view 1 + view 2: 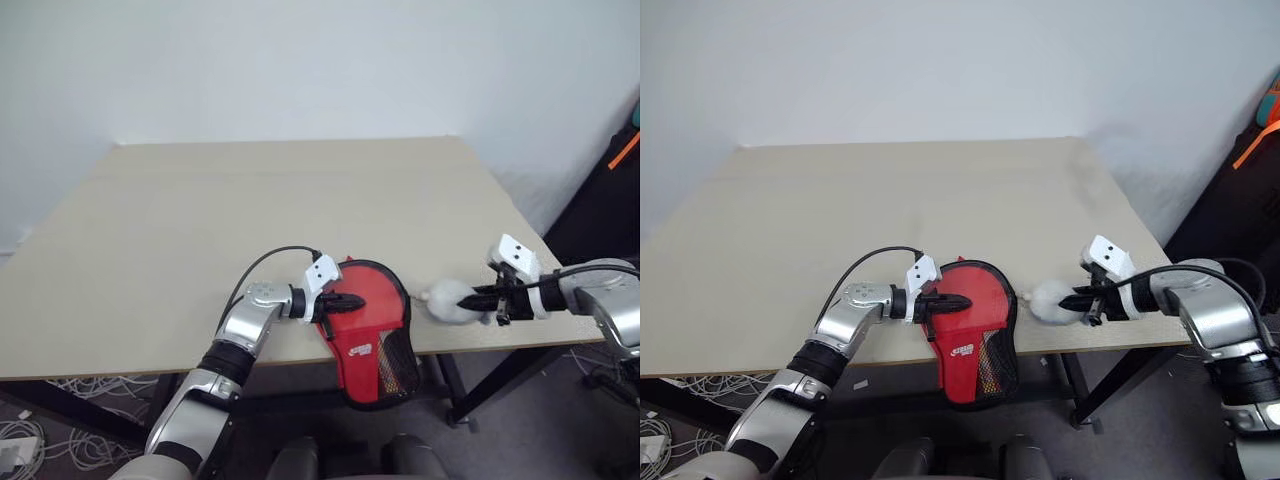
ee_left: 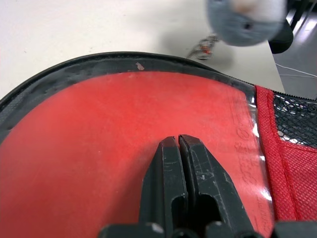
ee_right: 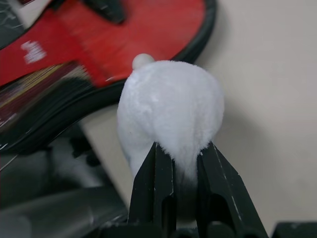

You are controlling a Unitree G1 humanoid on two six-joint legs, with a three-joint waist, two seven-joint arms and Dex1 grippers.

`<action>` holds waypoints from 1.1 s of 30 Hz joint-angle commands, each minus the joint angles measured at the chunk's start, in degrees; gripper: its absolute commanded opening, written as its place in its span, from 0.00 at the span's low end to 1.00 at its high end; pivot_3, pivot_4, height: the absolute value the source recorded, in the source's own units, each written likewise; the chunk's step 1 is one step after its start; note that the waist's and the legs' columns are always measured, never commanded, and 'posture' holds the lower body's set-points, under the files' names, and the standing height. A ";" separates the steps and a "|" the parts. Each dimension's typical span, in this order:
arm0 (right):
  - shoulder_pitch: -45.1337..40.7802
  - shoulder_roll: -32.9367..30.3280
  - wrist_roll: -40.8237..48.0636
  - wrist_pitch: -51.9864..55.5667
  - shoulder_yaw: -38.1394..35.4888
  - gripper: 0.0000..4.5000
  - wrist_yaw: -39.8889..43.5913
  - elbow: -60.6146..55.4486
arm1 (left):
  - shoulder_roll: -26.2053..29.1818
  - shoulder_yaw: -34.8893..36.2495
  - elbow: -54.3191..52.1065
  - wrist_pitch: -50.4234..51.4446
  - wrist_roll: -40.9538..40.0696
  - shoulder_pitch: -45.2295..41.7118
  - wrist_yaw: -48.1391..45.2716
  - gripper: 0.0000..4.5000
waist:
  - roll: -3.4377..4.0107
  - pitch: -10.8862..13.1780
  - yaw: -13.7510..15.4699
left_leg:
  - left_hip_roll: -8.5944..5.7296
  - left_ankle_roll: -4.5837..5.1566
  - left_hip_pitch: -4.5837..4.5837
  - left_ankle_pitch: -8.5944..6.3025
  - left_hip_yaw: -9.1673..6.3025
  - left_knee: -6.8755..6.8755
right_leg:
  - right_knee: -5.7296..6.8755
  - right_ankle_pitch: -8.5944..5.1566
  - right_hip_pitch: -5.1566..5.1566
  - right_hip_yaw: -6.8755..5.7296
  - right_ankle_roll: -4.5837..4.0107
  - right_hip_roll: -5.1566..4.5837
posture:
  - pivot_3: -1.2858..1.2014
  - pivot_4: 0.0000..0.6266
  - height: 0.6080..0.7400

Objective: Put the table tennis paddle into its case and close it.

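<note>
— While the desk (image 1: pixel 200 240) carries the case (image 1: pixel 370 340) at its near edge, why is the left gripper (image 1: pixel 345 301) on it?
— Jaws together, pressing it flat, probably steadying it.
— And the right gripper (image 1: pixel 478 298)?
— Clamped on a white fluffy ball (image 1: pixel 452 300), beside the case. I can't see the paddle.

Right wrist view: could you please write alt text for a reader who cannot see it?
The right gripper pinches a fluffy white ball between its black fingers above the pale table. Behind lies the red case.
</note>
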 commanded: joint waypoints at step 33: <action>13.85 -9.16 6.26 -6.33 -6.24 0.03 2.33 -11.79 | 0.30 -4.29 8.10 -4.46 4.87 -4.02 -5.71 0.00 | -0.10 0.05 1.44 | 0.01 0.16 -0.05 -0.37 0.06 0.57 | -0.02 -0.11 0.15 0.00 0.07 -0.04 | 0.52 0.00 0.99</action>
